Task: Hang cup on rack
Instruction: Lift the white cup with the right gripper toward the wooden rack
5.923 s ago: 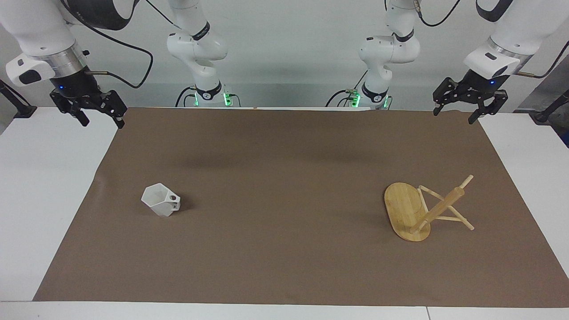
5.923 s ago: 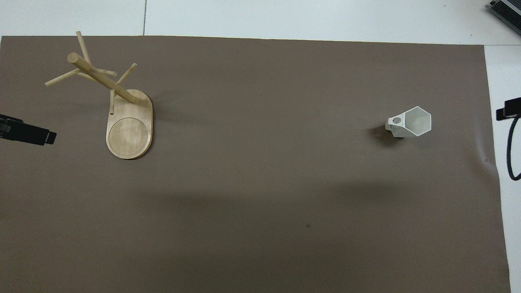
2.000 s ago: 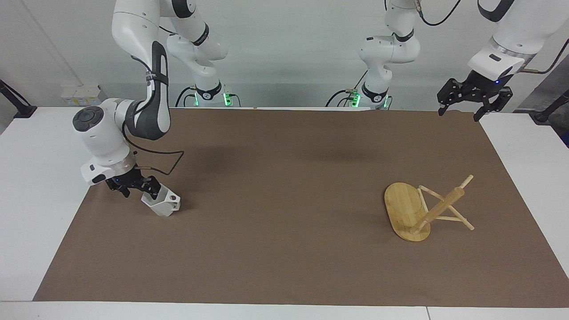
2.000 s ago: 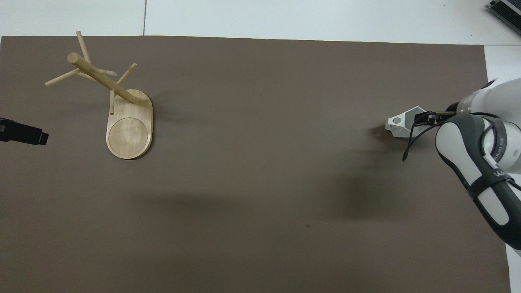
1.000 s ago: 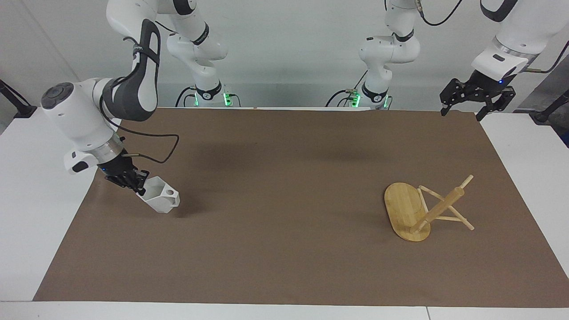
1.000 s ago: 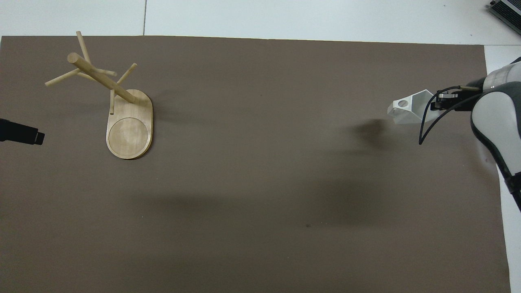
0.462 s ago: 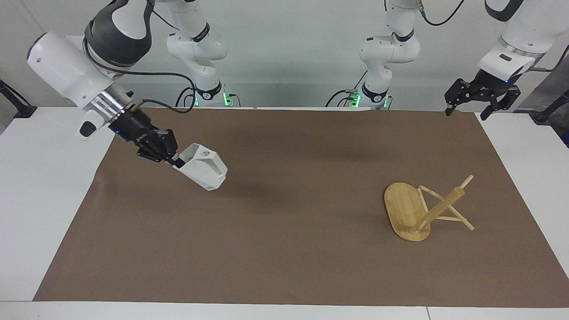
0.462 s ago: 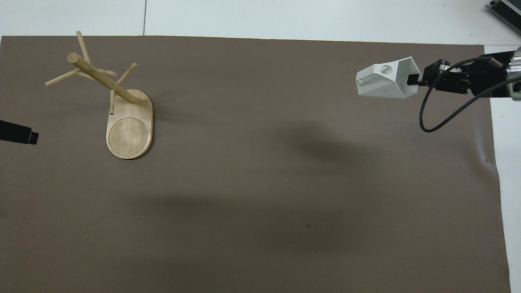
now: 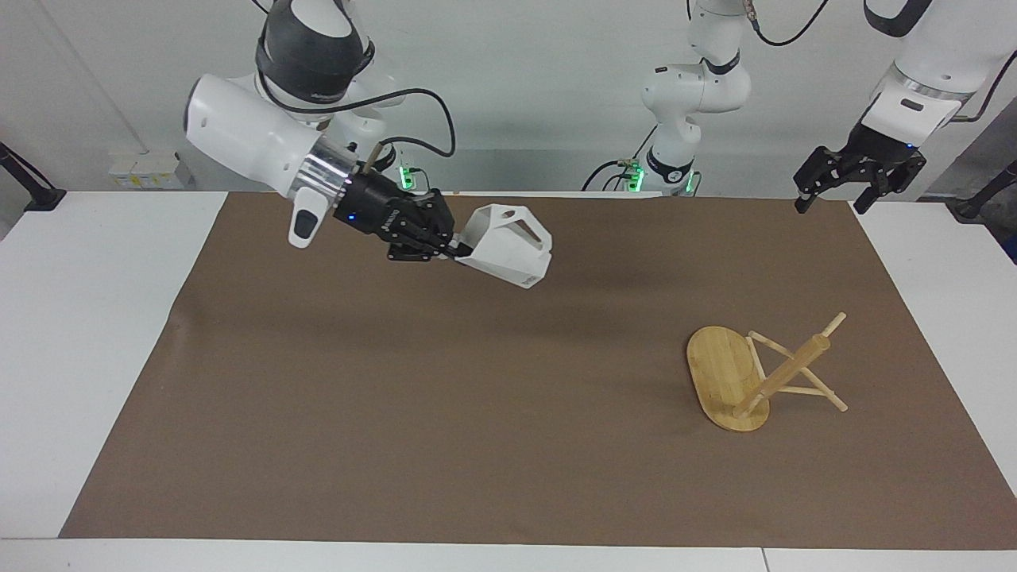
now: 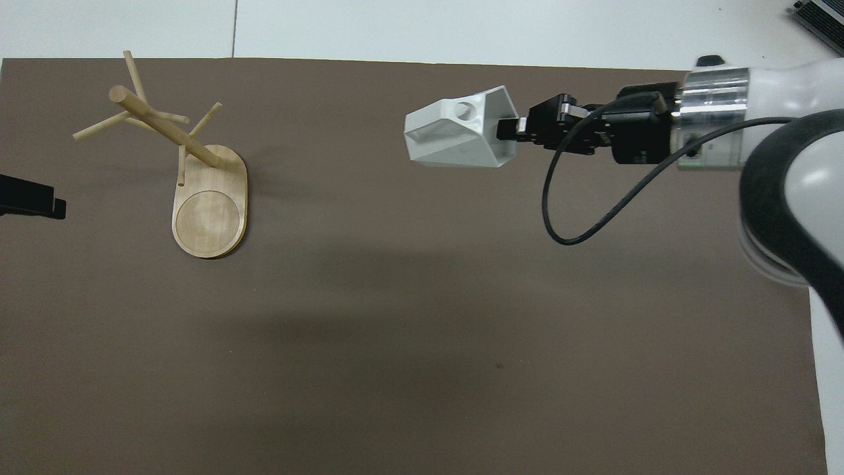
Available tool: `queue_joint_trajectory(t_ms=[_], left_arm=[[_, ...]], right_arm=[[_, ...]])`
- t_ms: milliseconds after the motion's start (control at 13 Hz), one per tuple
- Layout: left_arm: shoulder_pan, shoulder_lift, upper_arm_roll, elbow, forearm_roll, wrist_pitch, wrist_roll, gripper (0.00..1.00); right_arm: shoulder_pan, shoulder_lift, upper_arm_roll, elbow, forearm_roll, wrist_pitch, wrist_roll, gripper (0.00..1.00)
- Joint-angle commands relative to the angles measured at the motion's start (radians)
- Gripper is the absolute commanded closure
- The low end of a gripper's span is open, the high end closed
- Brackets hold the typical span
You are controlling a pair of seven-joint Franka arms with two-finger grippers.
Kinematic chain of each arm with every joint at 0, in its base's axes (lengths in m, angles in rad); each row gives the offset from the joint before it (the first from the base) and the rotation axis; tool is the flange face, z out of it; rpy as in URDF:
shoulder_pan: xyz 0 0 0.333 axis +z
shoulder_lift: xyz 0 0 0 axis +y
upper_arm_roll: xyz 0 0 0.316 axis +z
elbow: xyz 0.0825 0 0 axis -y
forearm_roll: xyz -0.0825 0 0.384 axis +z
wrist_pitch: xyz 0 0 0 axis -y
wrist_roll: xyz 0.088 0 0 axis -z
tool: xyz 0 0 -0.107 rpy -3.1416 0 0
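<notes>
Brown paper is covering the table [image 9: 95, 334]. One cup [image 9: 508, 245], probably light, rigid and slick, is hanging over mid-table, its rim clamped in the right hand [image 9: 454, 248]. One rack [image 9: 755, 373] is standing toward the left arm's end. Left hand [image 9: 860, 181] is waiting, spread apart.

My right arm stretches out level, its pincer [image 9: 454, 249] clamped tight, wrist turned sideways. My left pincer [image 9: 860, 181] hangs raised with fingers spread, that arm waiting.
</notes>
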Motion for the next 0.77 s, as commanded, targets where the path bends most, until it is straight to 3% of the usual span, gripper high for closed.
queue_joint_trajectory(t_ms=[0,462,692], left_arm=[[-0.011,-0.005,-0.004,-0.017,-0.075,0.046,-0.190,0.00],[-0.020,0.029,-0.042,-0.005,-0.253,0.111,-0.672,0.00],[-0.020,0.052,-0.059,-0.006,-0.326,0.171,-0.949,0.00]], right_arm=[[0.146,0.025,0.007,-0.003,0.052,0.163,0.095,1.00],[0.333,0.039,0.007,-0.006,0.089,0.354,0.233,1.00],[0.344,0.039,0.009,-0.007,0.121,0.372,0.235,1.00]])
